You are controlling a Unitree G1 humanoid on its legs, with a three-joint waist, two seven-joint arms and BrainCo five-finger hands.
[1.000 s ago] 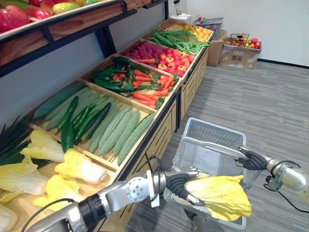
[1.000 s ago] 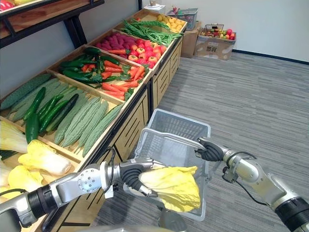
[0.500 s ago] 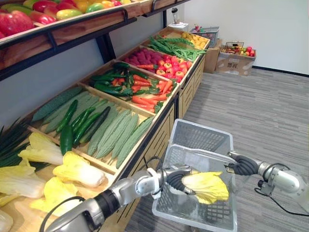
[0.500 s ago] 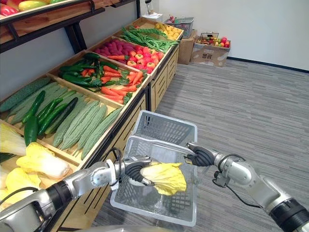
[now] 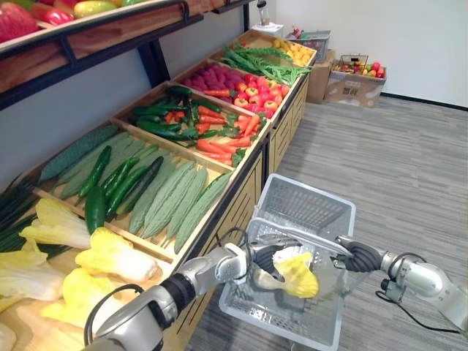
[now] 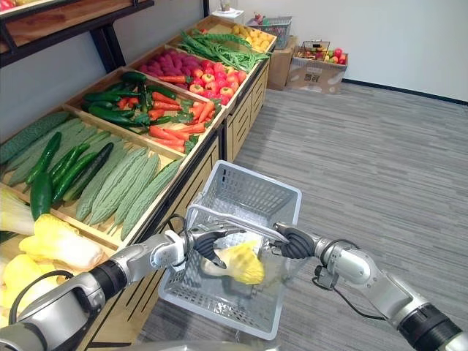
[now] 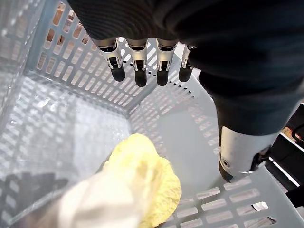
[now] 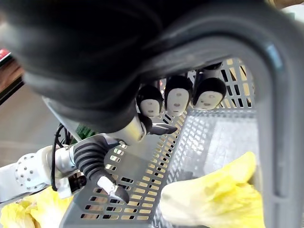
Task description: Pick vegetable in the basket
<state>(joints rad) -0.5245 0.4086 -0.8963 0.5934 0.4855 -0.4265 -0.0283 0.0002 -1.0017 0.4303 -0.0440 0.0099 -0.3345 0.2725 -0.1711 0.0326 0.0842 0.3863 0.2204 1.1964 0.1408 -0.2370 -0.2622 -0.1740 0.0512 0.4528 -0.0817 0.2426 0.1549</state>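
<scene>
Left robot hand (image 5: pixel 265 260) is released. In its wrist view the fingers (image 7: pixel 139 71) hang straight and spread, pointing down into the basket (image 5: pixel 303 212), curled round nothing. We see it just over the basket's near-left wall, palm inward.

The yellow cabbage (image 5: pixel 297 275) is inside the basket, under and just beside that hand. Its leafy end points at the mesh bottom and its pale stem end lies close under the palm. The fingertips are apart from it. We can't tell whether the stem touches the palm, or whether the cabbage rests on the bottom.

Right robot hand (image 5: pixel 357 258) is grasping the handle (image 8: pixel 268 142). Its wrist view shows the dark fingertips (image 8: pixel 176 99) wrapped round the grey bar. The arm comes in from the lower right, and the handle arches across the top of the basket.

The basket is light grey perforated plastic and hangs over the grey carpet floor (image 5: pixel 409 168), right beside the front of the wooden produce stand (image 5: pixel 241 208).

Stand compartments, nearest first:
- more yellow cabbages (image 5: pixel 117 256)
- bitter gourds (image 5: pixel 175 201) next to cucumbers (image 5: pixel 110 183)
- carrots (image 5: pixel 219 146) mixed with dark green peppers
- red round produce (image 5: pixel 259 91)
- green beans (image 5: pixel 263 64)

A cardboard box (image 5: pixel 355 86) with fruit on top sits by the far wall, well apart from the basket.
</scene>
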